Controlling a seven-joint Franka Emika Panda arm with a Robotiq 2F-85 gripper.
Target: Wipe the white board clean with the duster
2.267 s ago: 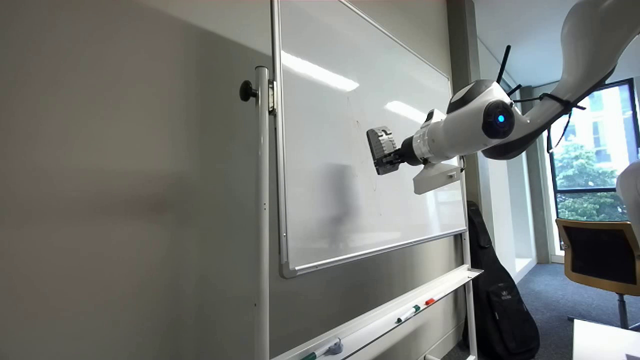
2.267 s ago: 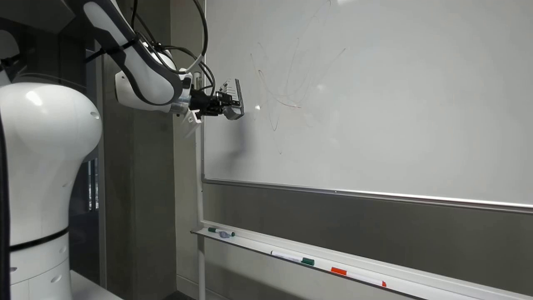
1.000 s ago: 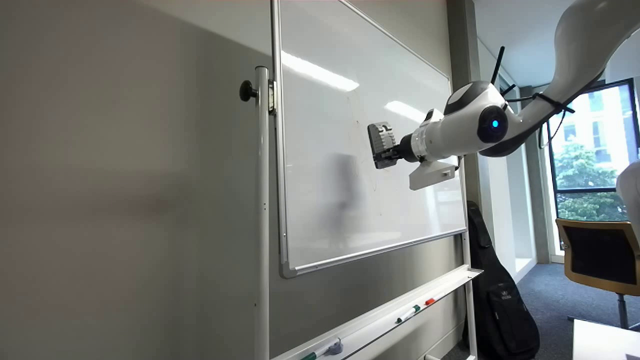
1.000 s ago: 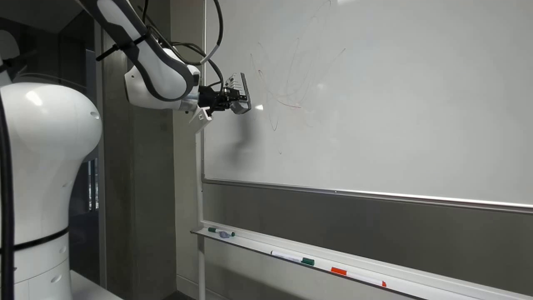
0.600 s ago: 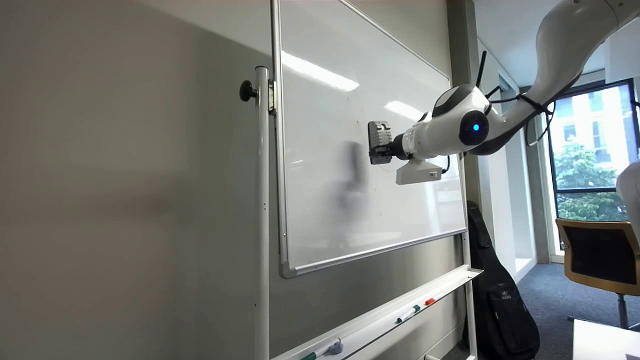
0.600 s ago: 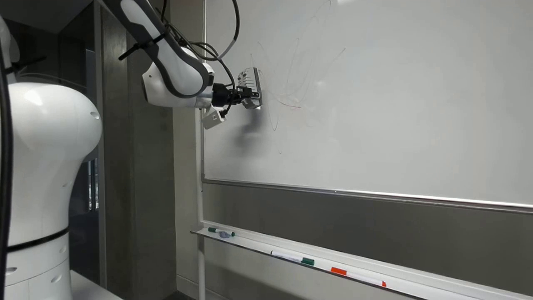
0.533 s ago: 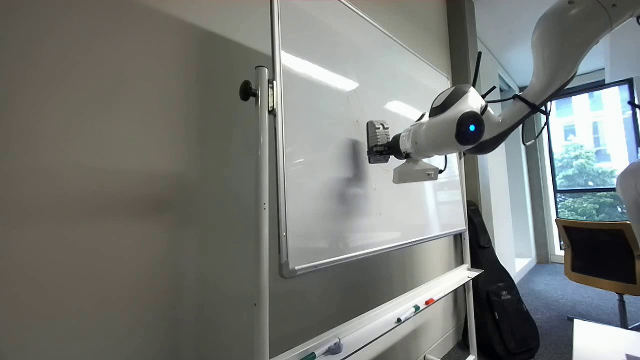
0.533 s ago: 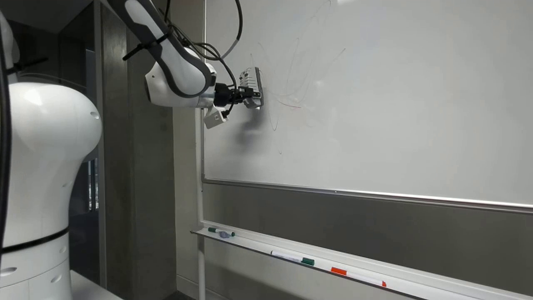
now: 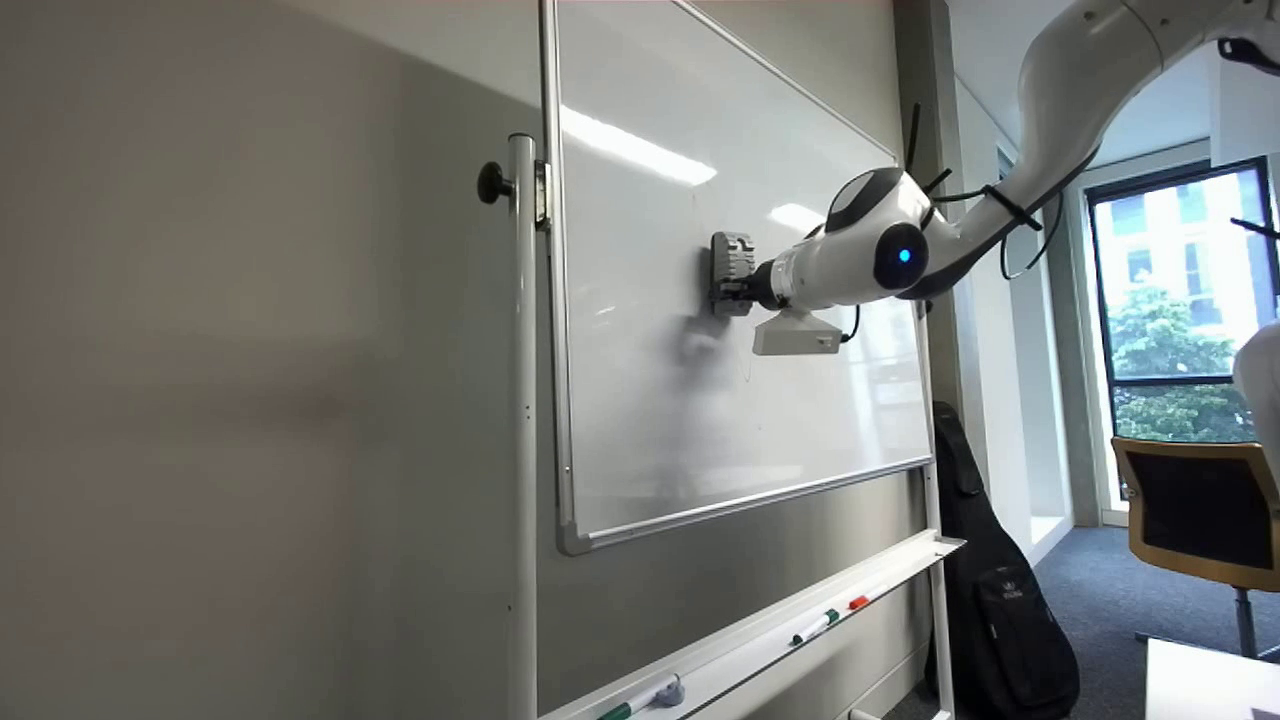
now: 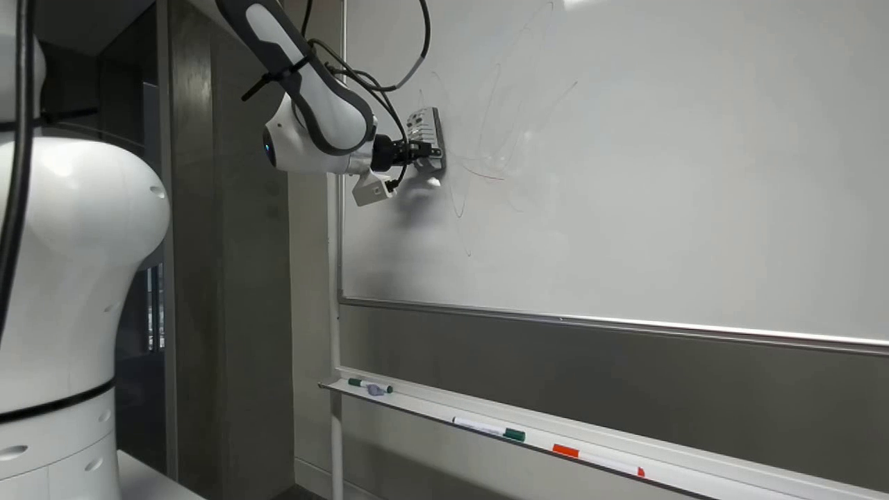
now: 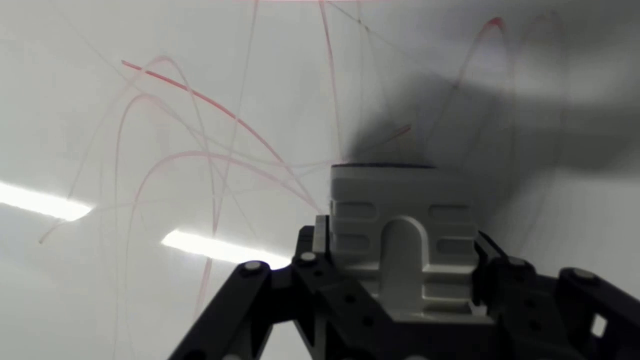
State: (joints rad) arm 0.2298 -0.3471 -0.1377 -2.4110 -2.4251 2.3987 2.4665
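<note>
Board [image 10: 660,222] has red scribbles [image 11: 235,118] left to wipe; duster [image 9: 735,260] pinched in my claw [image 11: 401,244], wiping looks barely begun.

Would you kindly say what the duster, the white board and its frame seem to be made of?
Duster: probably satin grey plastic, judging by crisp moulded recesses.
White board: glossy with sharp reflections, perhaps coated steel or laminate.
Frame: likely aluminium, from its silvery sheen.
</note>
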